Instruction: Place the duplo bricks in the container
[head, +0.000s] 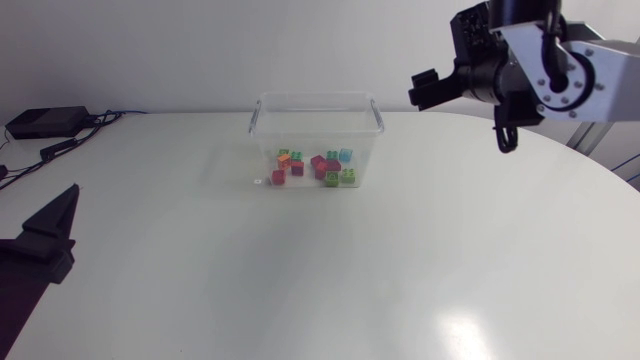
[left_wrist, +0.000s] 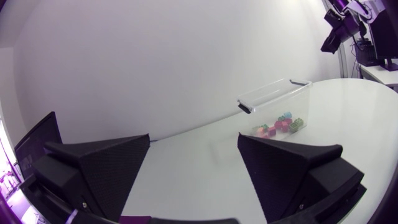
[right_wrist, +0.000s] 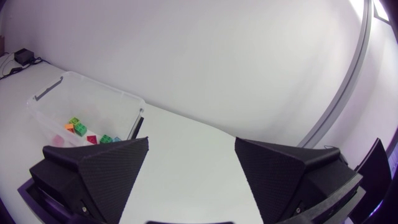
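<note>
Clear container (head: 316, 112) holds red, green, orange, teal bricks (head: 318, 167).

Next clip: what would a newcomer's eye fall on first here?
The clear container at the far side of the table, with bright duplo bricks on its floor. Next, the right gripper, open and raised to its right; the left gripper is open at the near-left edge.

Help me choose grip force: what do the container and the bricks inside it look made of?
The container looks like thin clear plastic, fairly glossy: its contents show through the walls. The bricks are probably hard opaque plastic, in solid red, green, orange and blue; they are too small here to judge their finish.
</note>
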